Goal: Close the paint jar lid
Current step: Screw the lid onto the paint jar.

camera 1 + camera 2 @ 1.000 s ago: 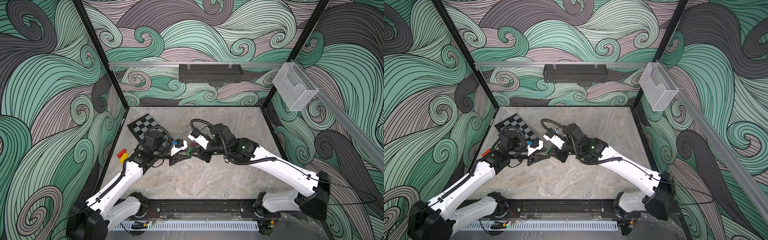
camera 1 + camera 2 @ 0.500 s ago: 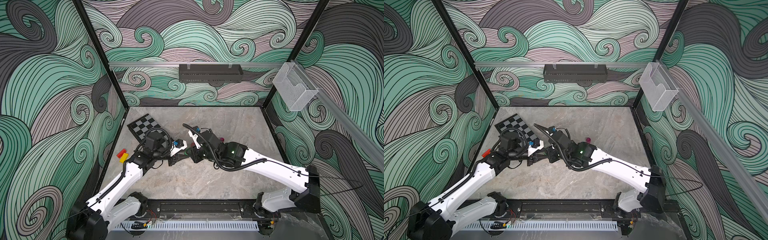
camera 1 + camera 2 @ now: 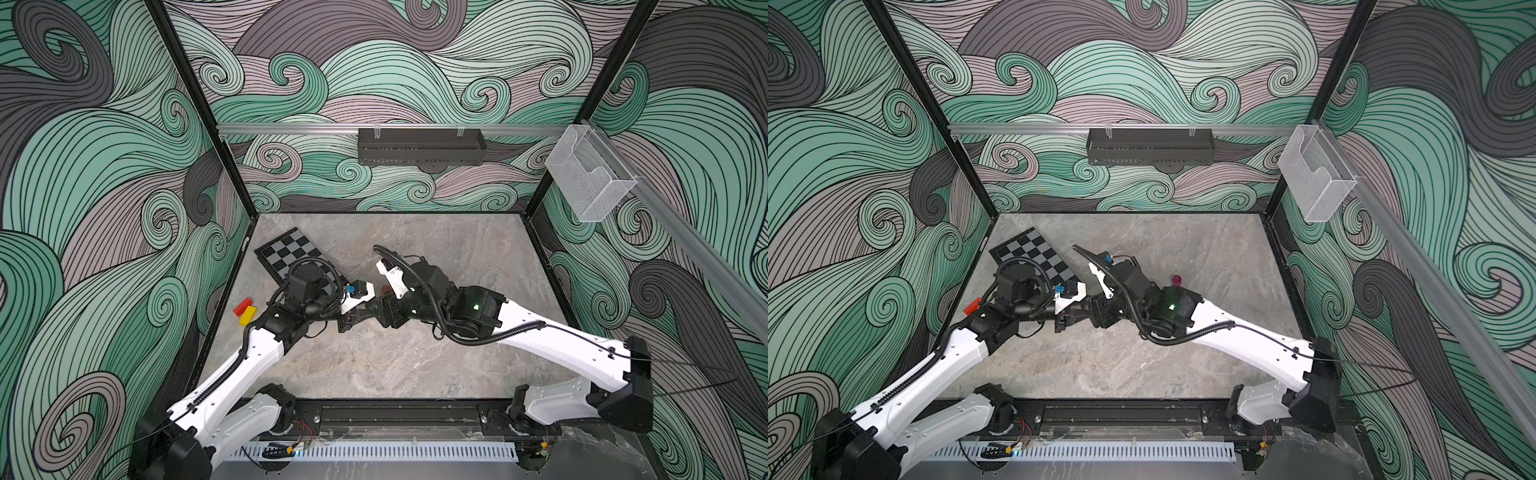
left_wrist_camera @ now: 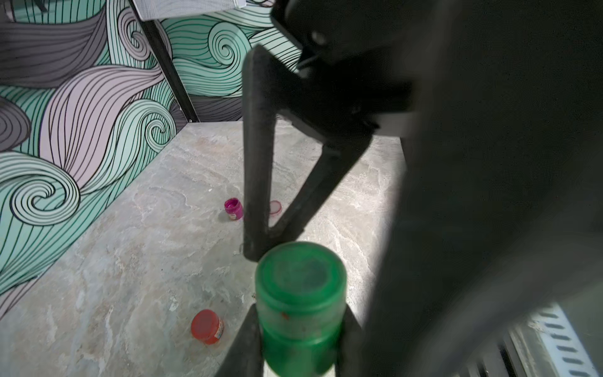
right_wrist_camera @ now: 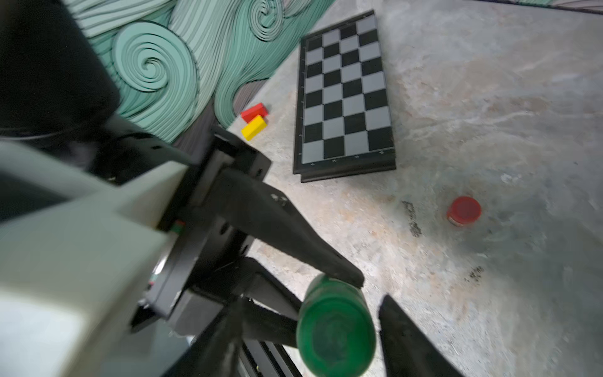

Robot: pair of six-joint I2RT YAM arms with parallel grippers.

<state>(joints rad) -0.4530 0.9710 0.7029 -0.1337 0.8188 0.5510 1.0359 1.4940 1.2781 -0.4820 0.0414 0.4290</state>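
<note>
Left wrist view: the left pincer (image 4: 298, 329) is clamped on the green jar (image 4: 300, 346), whose lid (image 4: 300, 277) sits on it and faces the right pincer (image 5: 315, 300). The right pincer's jaws stand apart around the lid. In the right wrist view a gap shows between one finger (image 5: 411, 339) and the lid, so it grips nothing.

In both top views the left arm (image 3: 257, 353) comes up bent at the elbow, its wrist level and turned inward. The right arm (image 3: 552, 340) lies low across the table (image 3: 395, 365). The two pincers meet nose to nose just off the chessboard (image 3: 291, 253), on its side toward the table's middle.

A second ago the right forearm covered the magenta jar (image 3: 1177, 279). Now that jar shows beyond the elbow, well away from the chessboard. The meeting spot has not shifted.

Both top views hide the green jar under the wrists. The left wrist hides the chessboard's near corner. The blurred right arm fills one side of the left wrist view. Whether the lid is screwed fully home cannot be told. A red jar (image 5: 463, 210) stands apart from the chessboard.
</note>
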